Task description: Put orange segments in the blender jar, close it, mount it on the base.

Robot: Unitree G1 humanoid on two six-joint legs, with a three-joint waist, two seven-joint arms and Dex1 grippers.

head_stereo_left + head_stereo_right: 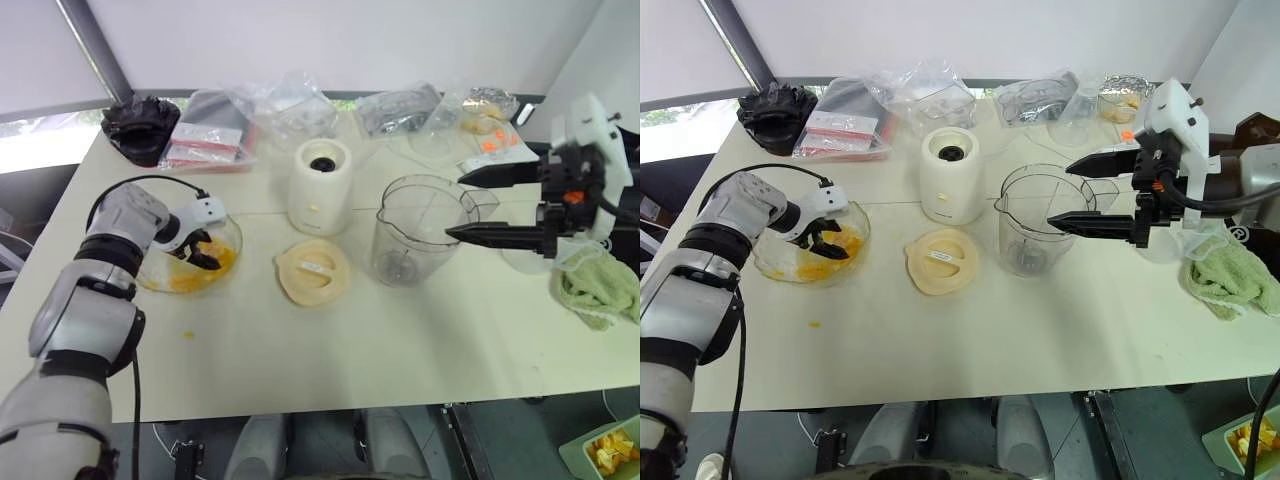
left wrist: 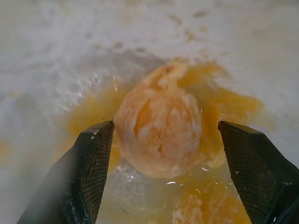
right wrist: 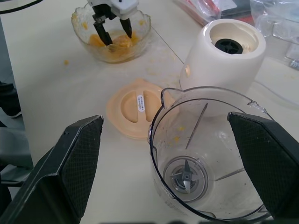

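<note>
Cream-colored desk [image 1: 420, 350], pretty cluttered, bags piled along the top of the frame. Left hand [image 1: 197, 250] is down in the glass bowl [image 1: 222, 228] at middle left, fingers spread apart around one of the orange segments [image 2: 159, 135], nothing gripped yet. Right hand [image 1: 1090, 192] hovers wide open over the blender jar [image 1: 420, 232], right of center, holding nothing. Jar looks basically empty, blades showing at the bottom. Base [image 1: 320, 186] stands just left of the jar, lid [image 1: 312, 270] lying flat in front of it. If I were driving: close slowly, that chunk looks wet and squishy, so squeeze just enough, lift straight up clear of the bowl rim, then carry over to the jar.
</note>
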